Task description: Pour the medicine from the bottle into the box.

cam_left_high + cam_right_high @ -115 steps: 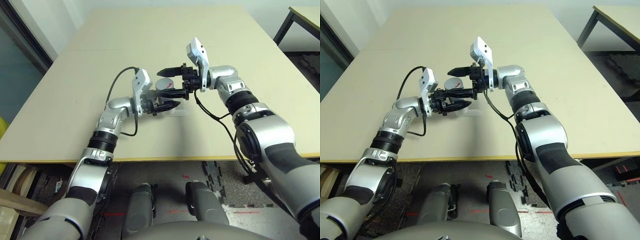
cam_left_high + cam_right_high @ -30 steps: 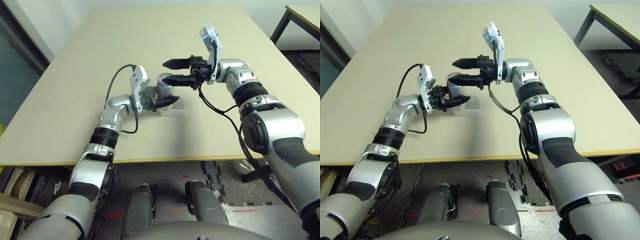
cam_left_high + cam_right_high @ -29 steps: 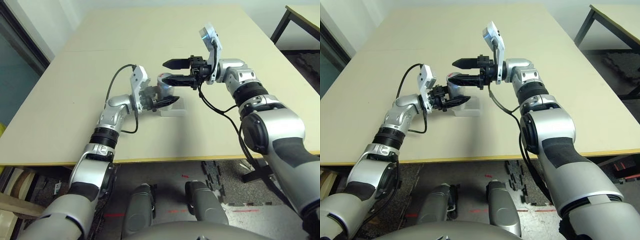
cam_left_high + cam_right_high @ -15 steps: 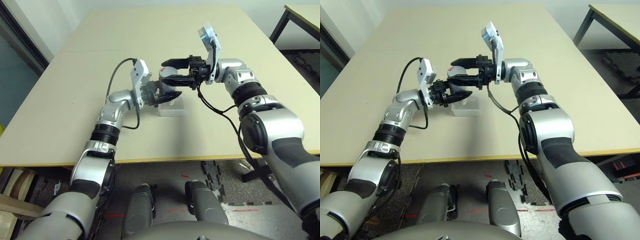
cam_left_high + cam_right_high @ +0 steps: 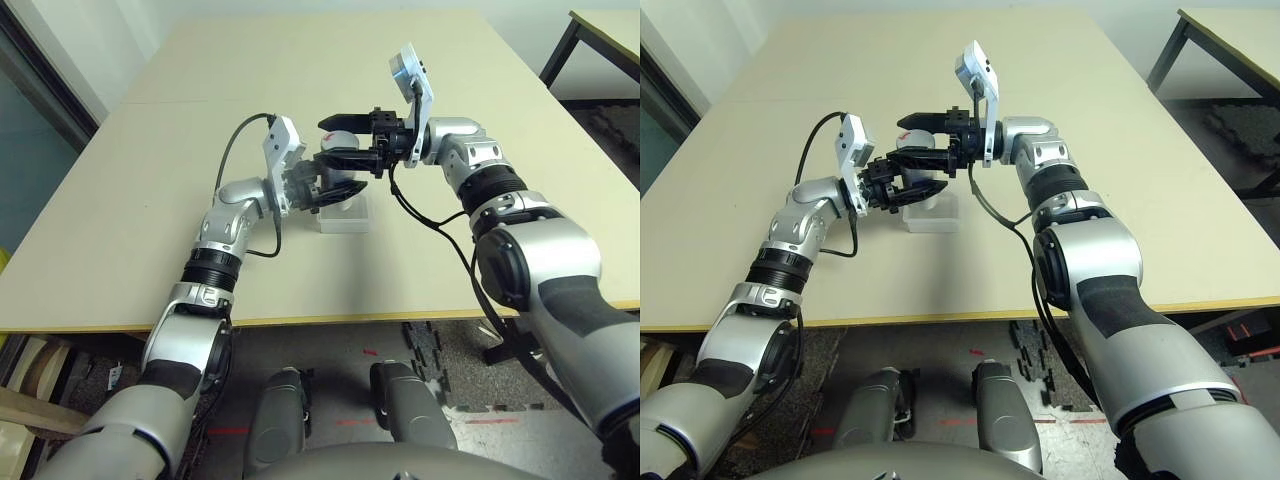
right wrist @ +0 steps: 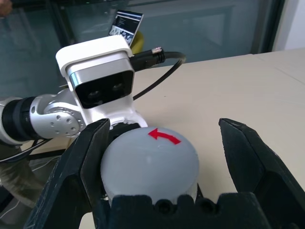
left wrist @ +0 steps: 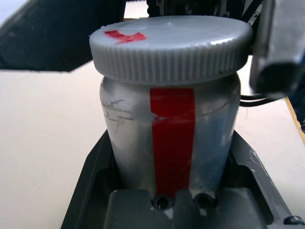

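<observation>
**Left black gripper (image 7: 171, 143) pinched on the small silver cylindrical bottle (image 7: 128, 152) with a red stripe (image 7: 172, 138); right black gripper (image 6: 167, 124) spread wide**

Your left black gripper has its two fingers closed against opposite sides of the bottle, which you are holding upright. On top of it sits the wide, flat grey round cap (image 7: 167, 52), ribbed around its edge and marked with a red arrow (image 6: 164, 136).

Your right black gripper has its fingers well apart, with the cap between them. The cap lies closer to the finger on the side of your left wrist's white camera (image 6: 100, 78); you cannot tell from here whether the two touch.

Close to the bottle, on your side of it, you have the small shallow square box of clear, whitish plastic (image 5: 345, 225). It rests on the large beige table (image 5: 230, 80), partly hidden from you by a finger of the left black gripper. Beyond the table, on your left, stands an open laptop (image 6: 126, 23) with a lit screen.
</observation>
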{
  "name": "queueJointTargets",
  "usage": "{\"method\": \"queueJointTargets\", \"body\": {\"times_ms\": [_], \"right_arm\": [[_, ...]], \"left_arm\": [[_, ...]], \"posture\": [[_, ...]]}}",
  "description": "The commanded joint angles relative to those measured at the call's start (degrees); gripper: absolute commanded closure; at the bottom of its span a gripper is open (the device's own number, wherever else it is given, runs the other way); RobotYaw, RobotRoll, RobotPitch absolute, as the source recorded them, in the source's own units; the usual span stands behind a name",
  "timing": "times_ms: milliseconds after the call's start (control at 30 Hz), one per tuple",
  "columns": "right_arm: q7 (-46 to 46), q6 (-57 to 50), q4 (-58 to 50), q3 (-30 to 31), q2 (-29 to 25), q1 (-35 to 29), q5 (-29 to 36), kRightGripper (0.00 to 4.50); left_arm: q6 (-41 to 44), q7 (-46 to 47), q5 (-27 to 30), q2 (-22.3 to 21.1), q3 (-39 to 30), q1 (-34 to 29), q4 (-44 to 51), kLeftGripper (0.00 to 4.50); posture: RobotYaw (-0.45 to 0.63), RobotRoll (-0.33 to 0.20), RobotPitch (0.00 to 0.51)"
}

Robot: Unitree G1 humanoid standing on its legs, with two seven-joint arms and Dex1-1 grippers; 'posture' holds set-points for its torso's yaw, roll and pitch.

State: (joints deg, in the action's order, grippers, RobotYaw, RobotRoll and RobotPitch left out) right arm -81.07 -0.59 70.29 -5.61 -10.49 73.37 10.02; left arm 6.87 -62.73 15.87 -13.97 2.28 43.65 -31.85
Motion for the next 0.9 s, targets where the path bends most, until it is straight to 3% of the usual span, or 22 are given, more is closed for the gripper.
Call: {"method": "queueJointTargets", "body": {"times_ms": [33, 667, 900], "right_arm": [[0.7, 0.7, 0.7, -0.1, -0.3, 0.2, -0.6, 0.0], [-0.3, 0.2, 2.0, -0.6, -7.5, -1.8, -1.5, 0.0], [-10.2, -5.2, 1.9, 0.0, -9.7, -1.6, -0.6, 0.0]], "left_arm": [[0.7, 0.1, 0.6, 0.1, 0.1, -0.9, 1.9, 1.85], [0.3, 0.5, 0.8, -0.7, -0.3, 0.0, 0.7, 1.85], [-0.2, 0.7, 0.6, -0.6, -1.1, 0.5, -0.7, 1.85]], "posture": [[-0.15, 0.0, 0.097], [-0.15, 0.0, 0.095], [-0.15, 0.0, 0.093]]}}
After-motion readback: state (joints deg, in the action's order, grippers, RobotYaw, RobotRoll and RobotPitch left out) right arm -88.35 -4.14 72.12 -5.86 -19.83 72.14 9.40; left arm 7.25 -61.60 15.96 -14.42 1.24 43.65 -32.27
